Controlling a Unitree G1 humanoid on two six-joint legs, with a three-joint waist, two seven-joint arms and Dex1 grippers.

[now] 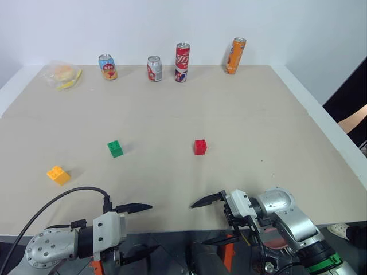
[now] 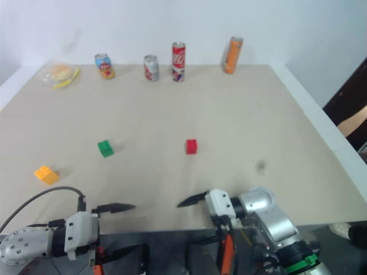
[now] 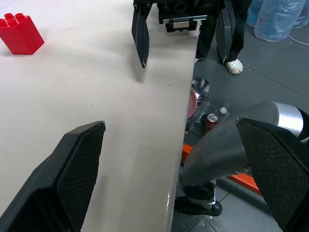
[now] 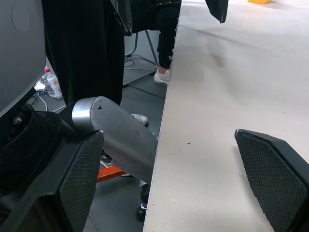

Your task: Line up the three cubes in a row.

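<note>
At the near edge of the table (image 1: 241, 114), the left end effector (image 1: 140, 228) and right end effector (image 1: 209, 220) face each other, both spread wide and empty. Farther out lie the yellow cube (image 1: 58, 175), green cube (image 1: 115, 148) and red cube (image 1: 200, 146), well apart

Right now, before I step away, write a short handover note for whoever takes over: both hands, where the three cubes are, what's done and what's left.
Left hand: open, holding nothing, at the near edge of the table.
Right hand: open, holding nothing, at the same edge, facing the left one.
Cubes: red cube near the middle of the table; green cube to its left, about level with it; yellow cube further left and nearer the robot. All three stand apart.
Done: nothing picked up; no row yet.
Left: the yellow cube sits off the line of the other two, so it probably needs moving, then even up the spacing.
</note>
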